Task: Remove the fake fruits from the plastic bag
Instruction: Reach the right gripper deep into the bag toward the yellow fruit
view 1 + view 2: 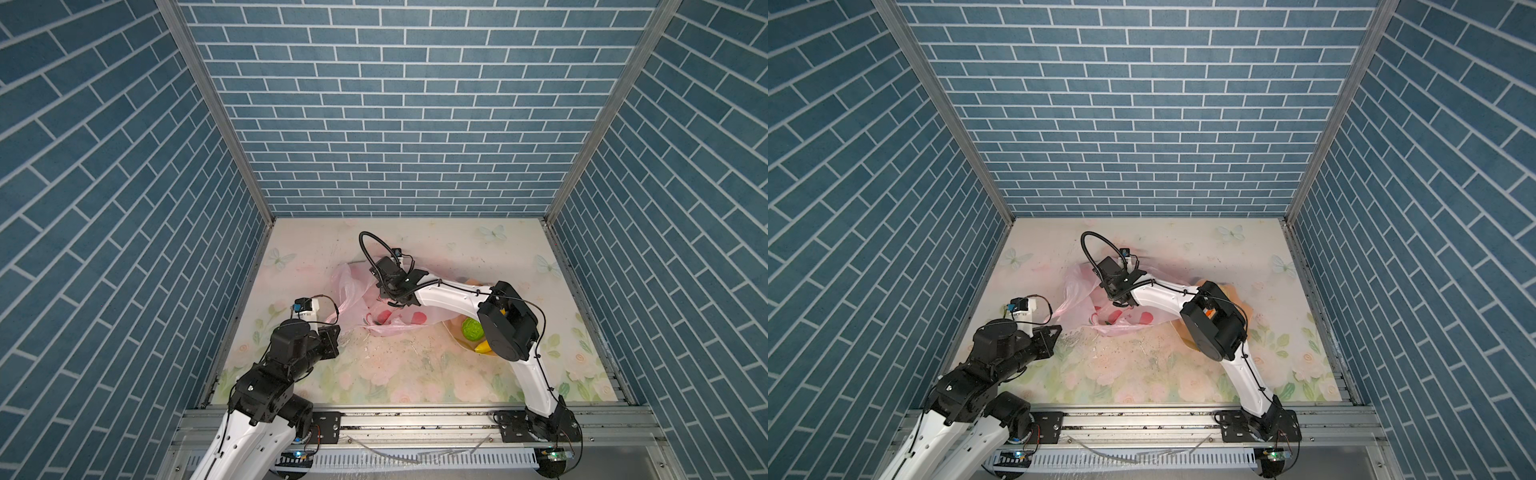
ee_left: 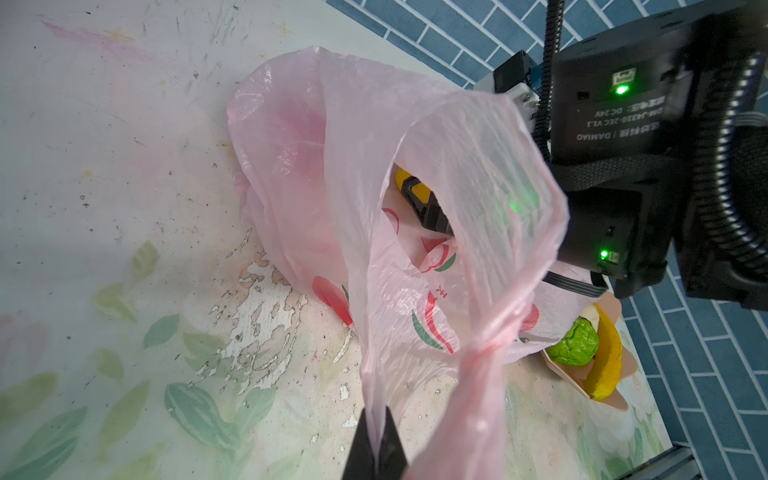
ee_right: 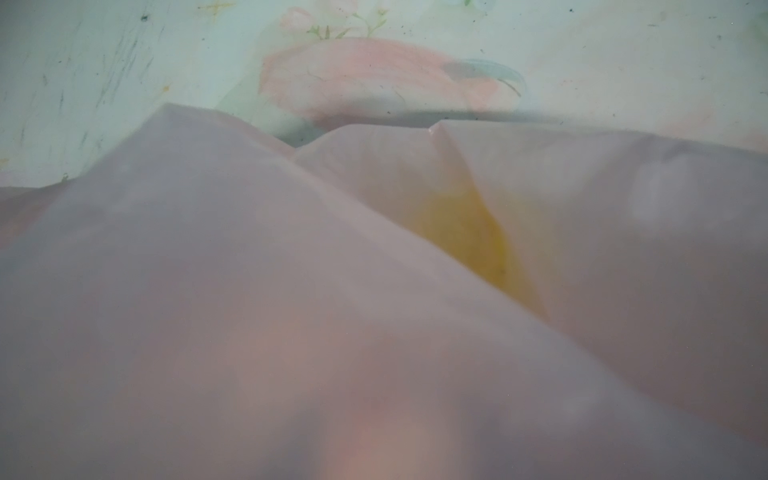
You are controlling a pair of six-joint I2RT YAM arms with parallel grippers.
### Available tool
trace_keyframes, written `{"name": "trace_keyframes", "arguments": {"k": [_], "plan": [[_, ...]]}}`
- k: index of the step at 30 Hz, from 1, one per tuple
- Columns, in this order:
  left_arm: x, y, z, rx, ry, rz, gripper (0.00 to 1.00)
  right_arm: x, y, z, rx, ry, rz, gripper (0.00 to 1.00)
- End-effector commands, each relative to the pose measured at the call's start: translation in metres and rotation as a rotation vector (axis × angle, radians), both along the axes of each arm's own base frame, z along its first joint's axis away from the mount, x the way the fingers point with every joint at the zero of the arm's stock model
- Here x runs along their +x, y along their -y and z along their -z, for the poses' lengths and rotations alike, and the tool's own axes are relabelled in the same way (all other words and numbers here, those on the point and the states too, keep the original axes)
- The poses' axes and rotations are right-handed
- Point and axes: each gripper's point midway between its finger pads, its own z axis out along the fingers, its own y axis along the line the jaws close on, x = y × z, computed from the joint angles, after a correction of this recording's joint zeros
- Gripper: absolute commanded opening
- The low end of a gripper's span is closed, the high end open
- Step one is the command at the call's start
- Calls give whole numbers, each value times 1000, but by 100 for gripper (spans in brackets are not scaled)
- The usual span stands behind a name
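The pale pink plastic bag [image 1: 357, 299] [image 1: 1079, 295] lies crumpled mid-table with its mouth held up. My left gripper [image 2: 375, 411] is shut on one twisted loop handle. My right arm reaches into the bag's mouth. In the left wrist view something yellow and black shows inside. Bag film [image 3: 249, 291] covers the right wrist view, with a yellow glow [image 3: 469, 232] behind it, so its jaws are hidden. A bumpy green ball [image 1: 472, 328] [image 2: 575, 340], a banana [image 1: 484, 347] [image 2: 609, 357] and a cream lump [image 2: 592, 313] lie in the bowl.
The peach scalloped bowl [image 2: 611, 401] [image 1: 1235, 293] stands right of the bag, largely under my right arm's elbow [image 1: 505, 328]. Blue brick walls close in the flowered table [image 1: 415, 374] on three sides; a metal rail [image 1: 415, 419] runs along the front.
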Motion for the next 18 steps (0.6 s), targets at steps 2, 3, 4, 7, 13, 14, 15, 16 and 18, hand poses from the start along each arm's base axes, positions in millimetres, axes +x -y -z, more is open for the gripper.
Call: {"name": "trace_keyframes", "arguments": {"k": [2, 3, 4, 7, 13, 14, 15, 16, 18], "plan": [[-2, -4, -8, 16, 23, -2, 3, 8, 16, 20, -69, 3, 48, 57], [-3, -4, -7, 18, 22, -1, 3, 11, 17, 20, -70, 7, 52, 57], [-3, -4, -8, 20, 22, -2, 3, 13, 18, 20, -71, 12, 56, 58], [-4, -5, -7, 23, 19, 0, 3, 19, 19, 18, -80, 27, 62, 60], [-3, -3, -5, 18, 15, 8, 3, 27, 18, 14, -75, 58, 78, 67], [-4, -2, -5, 15, 13, 11, 3, 29, 17, 14, -70, 61, 80, 69], [-4, -2, -4, 12, 8, 11, 3, 30, 17, 15, -67, 63, 82, 70], [-5, -1, -4, 6, 6, 15, 3, 32, 16, 15, -64, 67, 86, 72], [-6, 1, -2, -2, -2, 19, 3, 36, 15, 15, -56, 75, 99, 74]]}}
